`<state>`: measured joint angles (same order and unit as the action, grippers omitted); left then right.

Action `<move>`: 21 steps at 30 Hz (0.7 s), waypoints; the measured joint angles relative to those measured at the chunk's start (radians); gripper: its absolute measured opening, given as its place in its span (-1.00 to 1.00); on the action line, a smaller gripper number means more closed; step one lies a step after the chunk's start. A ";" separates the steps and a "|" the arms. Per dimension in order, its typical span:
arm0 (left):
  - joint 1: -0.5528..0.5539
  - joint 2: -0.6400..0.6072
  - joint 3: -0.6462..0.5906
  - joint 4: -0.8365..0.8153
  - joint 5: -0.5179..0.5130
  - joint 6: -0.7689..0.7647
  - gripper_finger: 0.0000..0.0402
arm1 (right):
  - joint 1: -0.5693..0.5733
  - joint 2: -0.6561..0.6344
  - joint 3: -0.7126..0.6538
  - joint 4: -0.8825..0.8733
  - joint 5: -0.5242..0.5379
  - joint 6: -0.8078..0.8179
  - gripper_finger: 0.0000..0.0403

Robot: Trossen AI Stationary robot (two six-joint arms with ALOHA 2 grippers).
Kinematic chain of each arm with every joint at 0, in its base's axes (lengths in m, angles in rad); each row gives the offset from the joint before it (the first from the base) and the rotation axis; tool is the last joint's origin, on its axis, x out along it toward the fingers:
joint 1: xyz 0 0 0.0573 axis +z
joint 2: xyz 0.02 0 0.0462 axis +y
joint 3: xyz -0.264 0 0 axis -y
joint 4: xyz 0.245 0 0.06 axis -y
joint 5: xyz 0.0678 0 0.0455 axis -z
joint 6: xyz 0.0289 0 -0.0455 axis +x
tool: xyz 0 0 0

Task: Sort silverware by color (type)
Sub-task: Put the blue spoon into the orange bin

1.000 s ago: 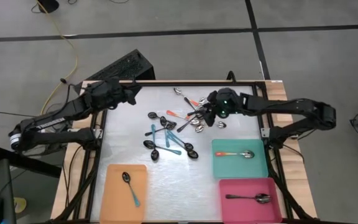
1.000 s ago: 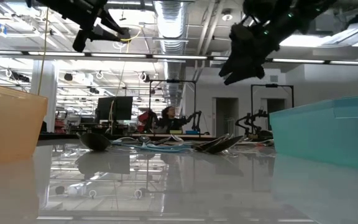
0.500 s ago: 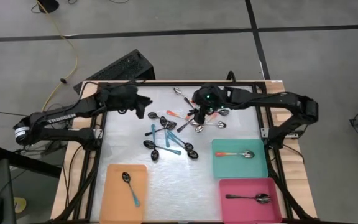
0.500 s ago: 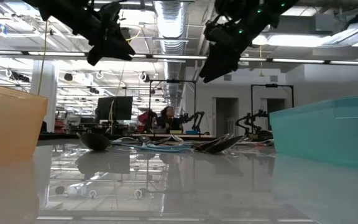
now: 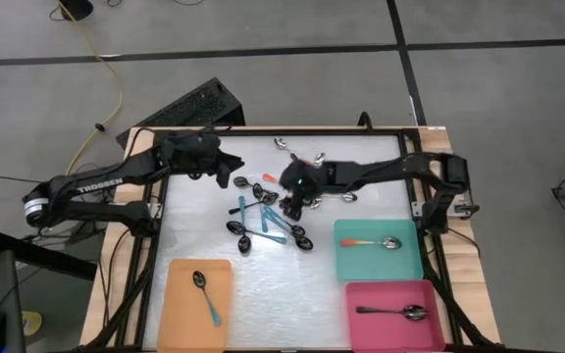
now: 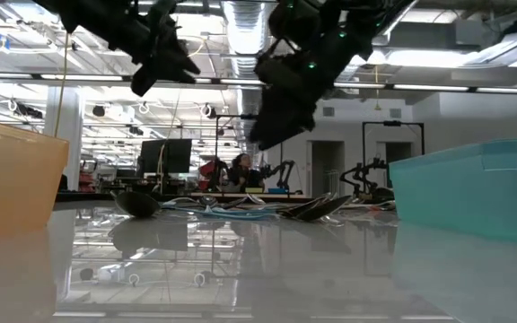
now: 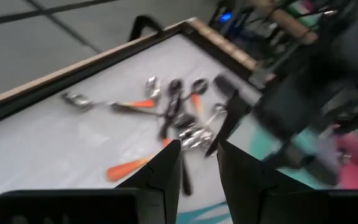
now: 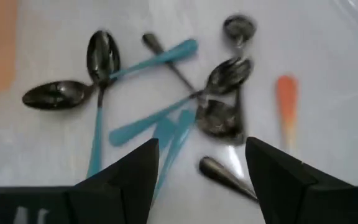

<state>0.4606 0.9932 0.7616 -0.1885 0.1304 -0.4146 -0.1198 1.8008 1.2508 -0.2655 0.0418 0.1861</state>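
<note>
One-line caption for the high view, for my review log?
Both grippers, left and right, hover over a pile of spoons; one spoon each lies in the orange, teal and pink trays.

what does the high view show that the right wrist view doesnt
Only the high view shows the whole orange tray, teal tray and pink tray, each holding one spoon, plus the left gripper.

Only the right wrist view shows the right gripper open, close above the teal-handled spoons.

Both show the unsorted spoon pile on the table.

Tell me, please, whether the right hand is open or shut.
Open: the right hand hangs above the spoon pile, fingers apart, holding nothing.
</note>
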 joint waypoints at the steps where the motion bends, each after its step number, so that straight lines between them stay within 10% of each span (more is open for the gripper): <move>1: 0.000 -0.005 0.000 0.012 0.018 -0.001 -0.55 | 0.016 0.017 0.005 -0.010 0.016 0.022 0.24; 21: -0.001 -0.156 0.013 0.020 0.083 -0.008 -0.55 | 0.110 0.252 0.097 -0.090 0.177 0.324 0.23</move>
<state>0.4593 0.8371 0.7750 -0.1684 0.2136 -0.4225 -0.0095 2.0528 1.3473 -0.3557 0.2188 0.5100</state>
